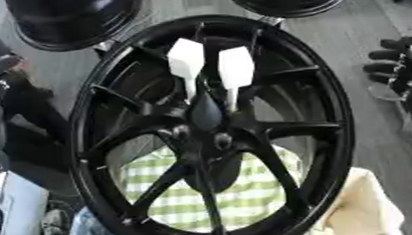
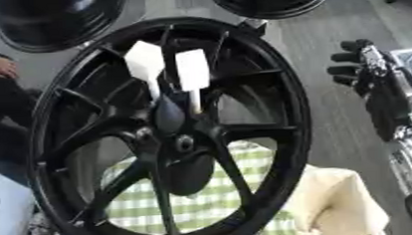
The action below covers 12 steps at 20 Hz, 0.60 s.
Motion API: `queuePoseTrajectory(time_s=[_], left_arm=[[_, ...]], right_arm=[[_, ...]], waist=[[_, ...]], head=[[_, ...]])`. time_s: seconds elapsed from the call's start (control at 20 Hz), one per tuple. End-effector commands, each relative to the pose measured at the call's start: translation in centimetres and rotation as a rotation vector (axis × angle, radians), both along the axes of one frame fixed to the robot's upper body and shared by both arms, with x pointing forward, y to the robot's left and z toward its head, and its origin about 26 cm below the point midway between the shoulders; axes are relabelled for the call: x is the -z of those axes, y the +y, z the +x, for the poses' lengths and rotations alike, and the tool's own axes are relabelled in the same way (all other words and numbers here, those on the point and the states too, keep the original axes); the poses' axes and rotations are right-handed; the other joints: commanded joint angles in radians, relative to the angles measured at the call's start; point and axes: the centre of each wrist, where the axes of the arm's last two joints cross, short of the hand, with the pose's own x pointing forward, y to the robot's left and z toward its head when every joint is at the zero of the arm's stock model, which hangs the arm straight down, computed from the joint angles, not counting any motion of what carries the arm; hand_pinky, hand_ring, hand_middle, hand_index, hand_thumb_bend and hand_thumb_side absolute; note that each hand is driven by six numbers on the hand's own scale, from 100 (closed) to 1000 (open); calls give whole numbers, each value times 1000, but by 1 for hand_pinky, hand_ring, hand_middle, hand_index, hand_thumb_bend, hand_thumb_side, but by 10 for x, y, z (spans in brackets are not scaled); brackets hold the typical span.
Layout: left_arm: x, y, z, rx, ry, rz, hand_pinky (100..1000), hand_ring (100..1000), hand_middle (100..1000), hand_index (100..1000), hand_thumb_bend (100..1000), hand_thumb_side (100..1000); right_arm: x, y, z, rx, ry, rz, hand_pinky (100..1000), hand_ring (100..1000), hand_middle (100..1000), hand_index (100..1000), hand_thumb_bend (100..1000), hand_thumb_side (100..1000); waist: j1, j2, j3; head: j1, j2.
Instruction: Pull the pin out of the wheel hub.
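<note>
Right eye view shows my right hand (image 2: 357,68) off beside the big black spoked alloy wheel (image 2: 269,77), fingers open and empty, so I judge the reach comes next, toward the two white flat-headed pins (image 2: 193,70) standing in the hub centre.

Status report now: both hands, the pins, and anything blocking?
Right hand open, empty, right of wheel hub. Left hand not clearly seen. Two white pins still seated in hub. Nothing blocking them.

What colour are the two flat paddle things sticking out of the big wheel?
The two paddle-shaped pins are white, standing out against the black wheel hub. The left eye view shows them best.
</note>
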Motion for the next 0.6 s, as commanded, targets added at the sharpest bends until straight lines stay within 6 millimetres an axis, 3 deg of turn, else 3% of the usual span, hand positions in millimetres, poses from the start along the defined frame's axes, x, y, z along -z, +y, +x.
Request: queuePoseTrajectory(time_s=[0.05, 0.6], left_arm=[[-8, 6, -2, -15, -23, 19, 745, 752, 692, 735, 100, 831], [-3, 18, -5, -53, -1, 50, 744, 753, 693, 735, 100, 833]], right_arm=[[-24, -5, -1, -5, -63, -24, 838, 766, 747, 865, 100, 789], [-132, 4, -15, -187, -328, -255, 853, 810, 790, 891, 100, 687]], waist=[[-6, -32, -1], [-33, -47, -29]], head=[[10, 0], [20, 27]])
